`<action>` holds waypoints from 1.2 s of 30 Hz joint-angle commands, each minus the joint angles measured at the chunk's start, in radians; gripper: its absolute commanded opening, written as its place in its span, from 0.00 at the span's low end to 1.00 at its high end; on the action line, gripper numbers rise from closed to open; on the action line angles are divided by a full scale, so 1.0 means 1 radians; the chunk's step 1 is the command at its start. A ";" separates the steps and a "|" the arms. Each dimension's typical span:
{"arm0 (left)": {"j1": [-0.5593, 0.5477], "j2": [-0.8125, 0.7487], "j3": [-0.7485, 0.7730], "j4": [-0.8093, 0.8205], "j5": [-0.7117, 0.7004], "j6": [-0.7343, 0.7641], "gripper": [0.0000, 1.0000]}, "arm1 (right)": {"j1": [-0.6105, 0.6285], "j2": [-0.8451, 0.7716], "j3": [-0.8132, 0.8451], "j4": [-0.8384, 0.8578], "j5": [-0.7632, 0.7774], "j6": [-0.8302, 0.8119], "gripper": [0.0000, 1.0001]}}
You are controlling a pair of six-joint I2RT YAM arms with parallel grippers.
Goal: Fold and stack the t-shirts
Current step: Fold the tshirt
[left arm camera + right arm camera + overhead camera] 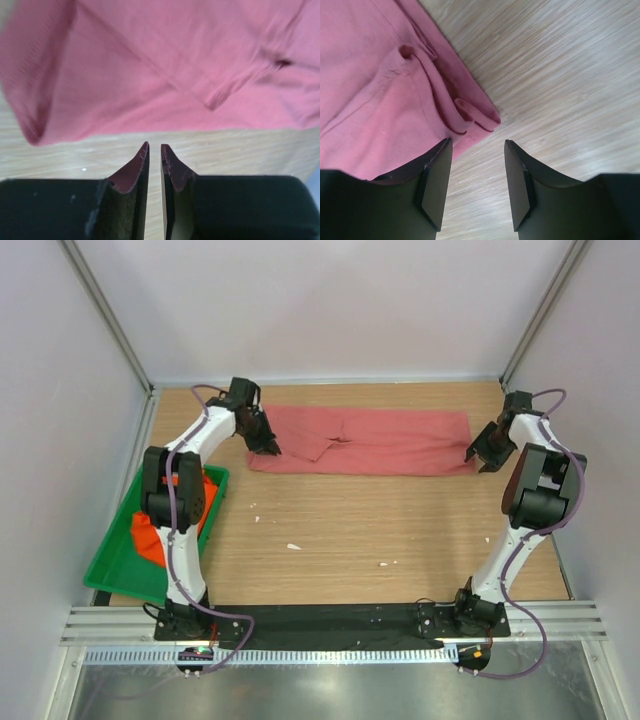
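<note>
The rose-pink t-shirt (360,440) lies folded into a long band across the far part of the table. My left gripper (268,445) hovers at its left end; in the left wrist view the pink cloth (165,65) lies just beyond the gripper (155,146), whose jaws stand a narrow slit apart with only table between them. My right gripper (480,458) is at the shirt's right end, open and empty (476,142), with the shirt's hemmed corner (470,117) just ahead of its left finger. The orange t-shirt (150,535) sits crumpled in the green tray, partly hidden by the left arm.
The green plastic tray (110,560) rests at the table's left edge beside the left arm's base. A few small white scraps (293,546) lie on the wooden tabletop. White walls enclose the table on three sides.
</note>
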 commanded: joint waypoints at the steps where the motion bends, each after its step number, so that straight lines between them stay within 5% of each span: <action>1: -0.031 -0.051 -0.053 0.015 0.081 0.035 0.15 | -0.002 -0.046 -0.067 0.157 -0.080 -0.026 0.52; 12: -0.055 -0.065 -0.127 0.024 0.121 0.044 0.14 | 0.000 -0.052 -0.115 0.301 -0.113 -0.060 0.53; 20: -0.057 -0.060 -0.117 0.015 0.130 0.058 0.14 | 0.004 -0.026 -0.040 0.150 -0.037 -0.033 0.56; 26: -0.055 -0.043 -0.105 0.001 0.144 0.065 0.13 | 0.004 -0.084 -0.083 0.191 -0.023 -0.085 0.58; 36: -0.048 -0.019 -0.097 -0.019 0.149 0.076 0.11 | -0.123 -0.112 -0.218 0.279 -0.075 0.211 0.40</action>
